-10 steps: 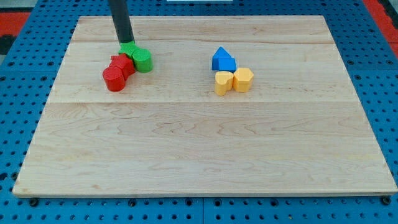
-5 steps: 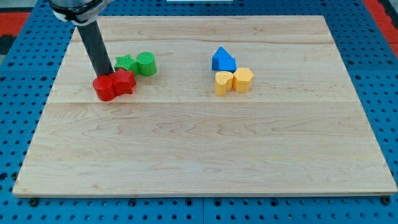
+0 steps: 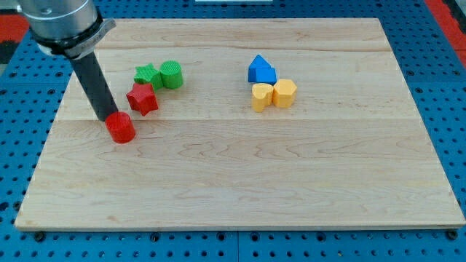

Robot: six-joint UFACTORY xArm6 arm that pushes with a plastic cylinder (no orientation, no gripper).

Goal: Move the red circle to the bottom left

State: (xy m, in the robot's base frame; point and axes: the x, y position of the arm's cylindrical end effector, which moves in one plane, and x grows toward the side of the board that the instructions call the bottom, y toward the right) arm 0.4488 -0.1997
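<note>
The red circle lies on the wooden board, left of centre. My tip touches its upper left edge. The red star sits apart, up and to the right of the circle. The green star and the green cylinder lie side by side above the red star.
To the right of centre are a blue block, a yellow block and a yellow hexagonal block, clustered together. The board sits on a blue pegboard. The arm's body enters from the view's top left.
My tip moved from the green blocks down and left. It pushed the red circle down and left, away from the red star, which now sits close by the green star.
</note>
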